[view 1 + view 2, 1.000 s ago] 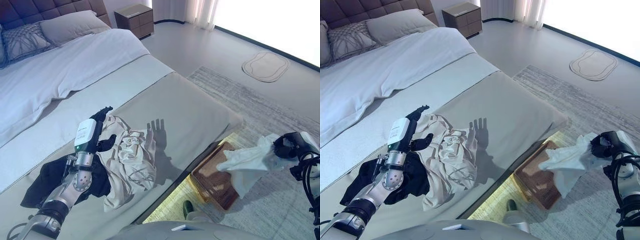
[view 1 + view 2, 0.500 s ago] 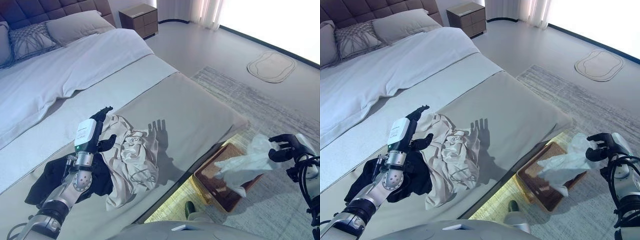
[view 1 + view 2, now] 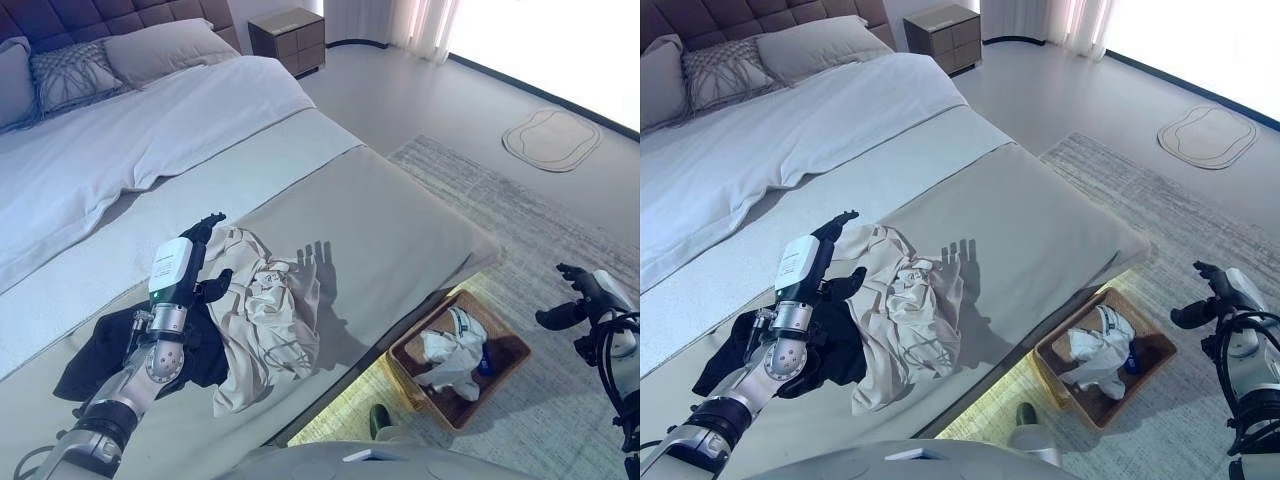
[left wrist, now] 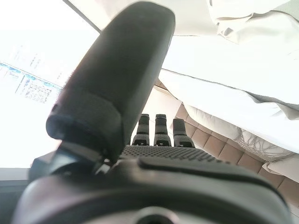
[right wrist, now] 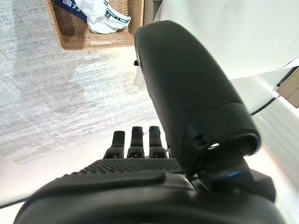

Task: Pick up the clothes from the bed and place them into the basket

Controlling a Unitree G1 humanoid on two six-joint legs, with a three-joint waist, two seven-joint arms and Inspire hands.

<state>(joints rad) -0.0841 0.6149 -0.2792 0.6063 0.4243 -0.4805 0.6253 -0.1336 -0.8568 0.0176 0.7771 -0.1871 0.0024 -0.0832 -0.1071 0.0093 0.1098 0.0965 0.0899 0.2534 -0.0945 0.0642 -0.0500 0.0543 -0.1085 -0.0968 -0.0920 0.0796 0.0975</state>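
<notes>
The left hand (image 3: pixel 203 262) hovers with straight fingers by the beige shirt (image 3: pixel 262 318) on the bed (image 3: pixel 400 215); a black garment (image 3: pixel 105 350) lies beside it; both look soft and light, best grabbed by a bunched fold; the right hand (image 3: pixel 580 296) is spread, empty, near the basket (image 3: pixel 512 353) holding a white garment (image 3: pixel 448 355).

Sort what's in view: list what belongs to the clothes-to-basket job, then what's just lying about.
Job:
beige garment on the bed
black garment beside it
white garment in the basket
left hand, open, above the beige garment
right hand, open, empty

Lying about:
pillows
nightstand
rug
small mat
</notes>
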